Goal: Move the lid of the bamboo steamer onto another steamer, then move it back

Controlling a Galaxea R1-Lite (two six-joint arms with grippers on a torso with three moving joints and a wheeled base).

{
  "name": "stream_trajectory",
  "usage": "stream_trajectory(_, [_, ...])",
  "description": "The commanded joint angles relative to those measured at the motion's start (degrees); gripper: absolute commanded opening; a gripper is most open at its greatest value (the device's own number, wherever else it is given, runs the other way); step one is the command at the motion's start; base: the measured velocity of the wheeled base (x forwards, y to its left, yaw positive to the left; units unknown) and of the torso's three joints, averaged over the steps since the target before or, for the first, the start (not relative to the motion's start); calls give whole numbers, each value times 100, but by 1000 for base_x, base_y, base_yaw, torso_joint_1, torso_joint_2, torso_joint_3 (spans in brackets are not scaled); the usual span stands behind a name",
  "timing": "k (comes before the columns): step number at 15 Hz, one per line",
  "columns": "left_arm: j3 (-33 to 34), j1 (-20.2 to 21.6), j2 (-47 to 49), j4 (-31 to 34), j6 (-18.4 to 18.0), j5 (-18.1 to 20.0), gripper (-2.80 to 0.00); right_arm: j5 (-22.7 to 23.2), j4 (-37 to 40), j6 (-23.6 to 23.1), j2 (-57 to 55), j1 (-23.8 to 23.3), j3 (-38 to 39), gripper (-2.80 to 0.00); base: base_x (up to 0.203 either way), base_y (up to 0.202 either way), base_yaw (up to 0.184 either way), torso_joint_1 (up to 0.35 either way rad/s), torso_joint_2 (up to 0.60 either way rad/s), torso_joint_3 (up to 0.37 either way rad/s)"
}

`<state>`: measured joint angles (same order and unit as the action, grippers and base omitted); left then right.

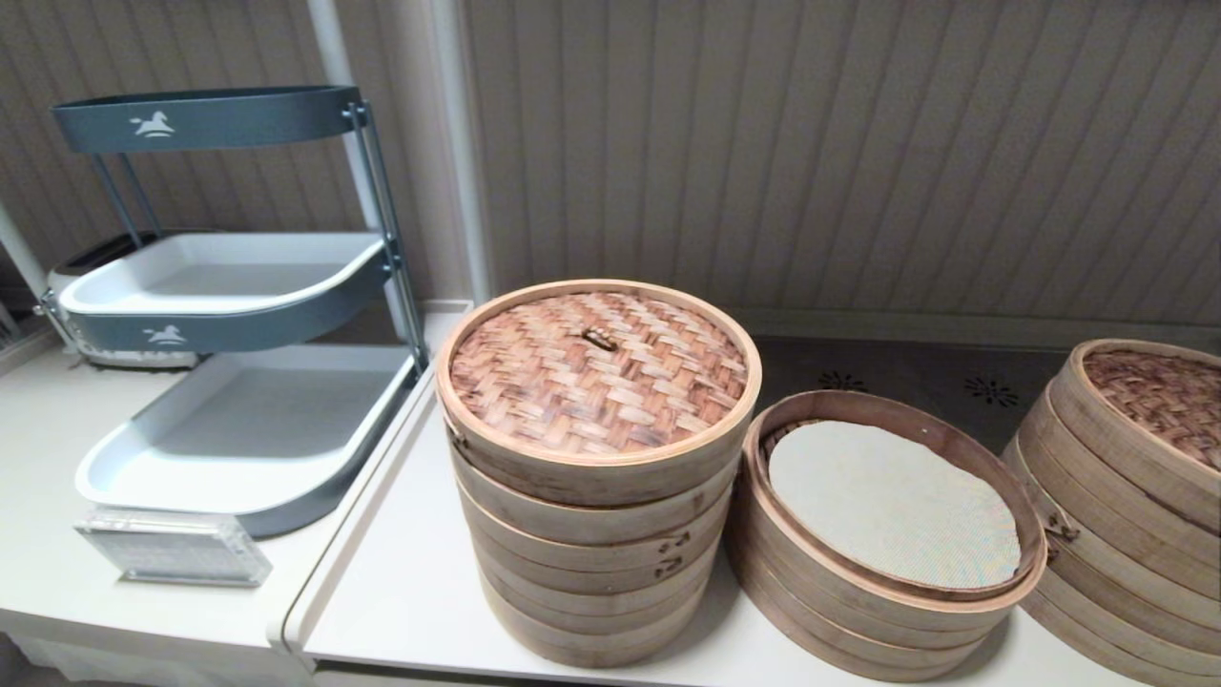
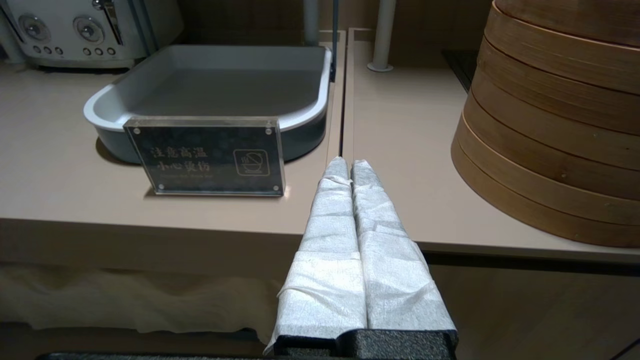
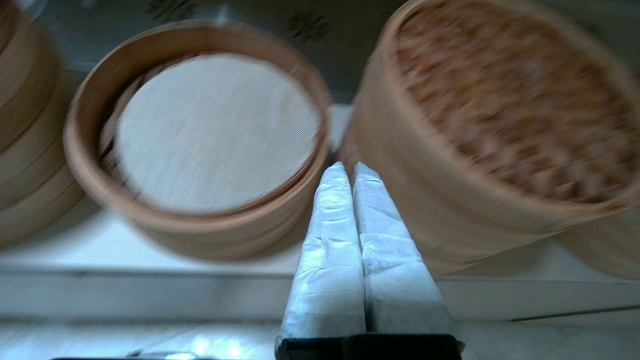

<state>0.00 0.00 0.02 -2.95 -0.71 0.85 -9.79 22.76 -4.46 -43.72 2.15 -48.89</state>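
The bamboo steamer lid (image 1: 598, 372), reddish-brown woven with a pale rim and a small loop handle, rests on top of the tall middle stack (image 1: 591, 563). To its right stands the low open steamer (image 1: 858, 620) with a cream mesh liner (image 1: 892, 506) inside. Neither gripper shows in the head view. My right gripper (image 3: 350, 167) is shut and empty, in front of the counter edge, aimed at the gap between the low steamer (image 3: 200, 225) and the right-hand stack. My left gripper (image 2: 348, 162) is shut and empty, low at the counter's front edge, left of the middle stack (image 2: 550, 150).
A second tall stack with a woven lid (image 1: 1135, 496) stands at the far right. On the left counter are a three-tier grey tray rack (image 1: 238, 420), an acrylic sign (image 2: 205, 156) and a toaster (image 2: 75, 30). A seam (image 2: 342, 100) splits the two counters.
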Motion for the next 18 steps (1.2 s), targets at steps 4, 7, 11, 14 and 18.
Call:
stream_trajectory(4, [158, 0, -2, -4, 0, 3, -280, 293, -336, 97, 964, 12, 972, -280, 0, 0, 0, 0, 0, 0])
stream_trajectory(7, [158, 0, -2, -4, 0, 3, -280, 322, -1022, 150, 1686, -40, 2896, -280, 0, 0, 0, 0, 0, 0])
stream_trajectory(11, [158, 0, -2, -4, 0, 3, -280, 404, -2003, 266, 2484, -170, 4065, -280, 0, 0, 0, 0, 0, 0])
stream_trajectory(14, [158, 0, -2, -4, 0, 3, -280, 699, -2204, 257, 3683, -183, 4623, -280, 0, 0, 0, 0, 0, 0])
stream_trajectory(18, [158, 0, -2, -4, 0, 3, -280, 931, -2167, 266, 4363, -206, 4863, -280, 0, 0, 0, 0, 0, 0])
